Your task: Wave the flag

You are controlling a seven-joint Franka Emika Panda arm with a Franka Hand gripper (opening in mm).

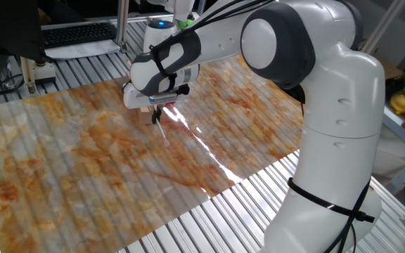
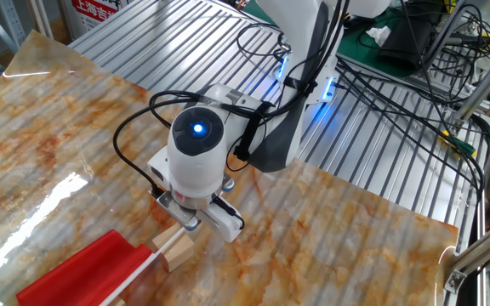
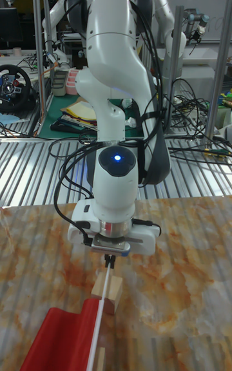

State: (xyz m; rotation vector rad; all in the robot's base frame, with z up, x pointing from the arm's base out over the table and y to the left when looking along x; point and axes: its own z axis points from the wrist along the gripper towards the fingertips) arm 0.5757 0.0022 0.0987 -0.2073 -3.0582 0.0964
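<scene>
Showing the gripper (image 3: 111, 256) poised directly above the butt end of the flag (image 3: 61, 339), whose thin white stick rests on a small tan wooden block (image 3: 108, 292) on the marbled table (image 3: 187, 300). From the block, the stick's long axis runs straight away from the arm's base toward the table's near edge in the tall fixed view, with the red cloth lying flat to one side of it. Fingertips appear drawn close about the stick end just beside the block (image 2: 173, 247); whether they actually clamp it cannot be told. Judged from this, a lift here would carry the cloth (image 2: 83, 272) outboard of the wrist.
</scene>
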